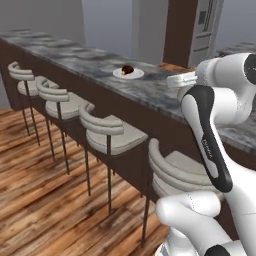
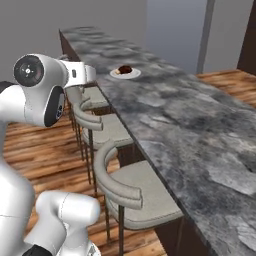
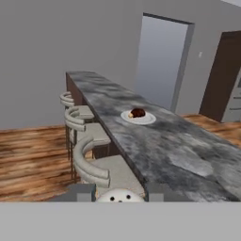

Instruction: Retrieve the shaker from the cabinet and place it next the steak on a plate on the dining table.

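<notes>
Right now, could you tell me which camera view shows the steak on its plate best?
The hand view: the steak sits unobstructed on the plate, largest there. Both base views show it smaller, farther along the dining table.

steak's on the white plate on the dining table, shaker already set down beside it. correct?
Not quite. The steak does sit on the white plate on the dining table, but the shaker is not beside it. The hand view shows its rounded top at the bottom edge, between the fingertips of the shut hand, well short of the plate.
</notes>
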{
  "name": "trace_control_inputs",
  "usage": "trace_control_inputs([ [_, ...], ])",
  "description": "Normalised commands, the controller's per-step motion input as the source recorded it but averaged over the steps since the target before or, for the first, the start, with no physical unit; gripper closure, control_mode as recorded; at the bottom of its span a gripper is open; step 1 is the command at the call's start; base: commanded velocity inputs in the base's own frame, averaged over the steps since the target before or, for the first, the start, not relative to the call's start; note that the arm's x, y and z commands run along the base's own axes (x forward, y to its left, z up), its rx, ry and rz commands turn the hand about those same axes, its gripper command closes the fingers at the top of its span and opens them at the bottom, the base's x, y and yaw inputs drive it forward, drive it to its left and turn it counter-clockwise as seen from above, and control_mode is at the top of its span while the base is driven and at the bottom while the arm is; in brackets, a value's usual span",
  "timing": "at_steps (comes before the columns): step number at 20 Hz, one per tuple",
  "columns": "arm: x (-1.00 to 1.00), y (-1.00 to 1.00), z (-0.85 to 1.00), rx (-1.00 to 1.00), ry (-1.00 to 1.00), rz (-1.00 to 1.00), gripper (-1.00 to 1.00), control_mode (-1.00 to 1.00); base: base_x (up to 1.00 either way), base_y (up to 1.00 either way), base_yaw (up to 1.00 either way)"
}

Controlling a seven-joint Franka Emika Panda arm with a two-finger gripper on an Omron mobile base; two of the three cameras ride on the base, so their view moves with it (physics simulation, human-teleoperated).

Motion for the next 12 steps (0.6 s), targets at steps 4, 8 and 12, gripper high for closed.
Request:
trace_control_inputs([
  [4,0.0,0.0,0.0,0.0,0.0,0.0,1.0,1.0,0.19,0.37,-0.35],
  [8,0.0,0.0,0.0,0.0,0.0,0.0,1.0,1.0,0.15,0.39,-0.38],
  [12,0.0,0.0,0.0,0.0,0.0,0.0,1.0,1.0,0.05,0.42,-0.41],
])
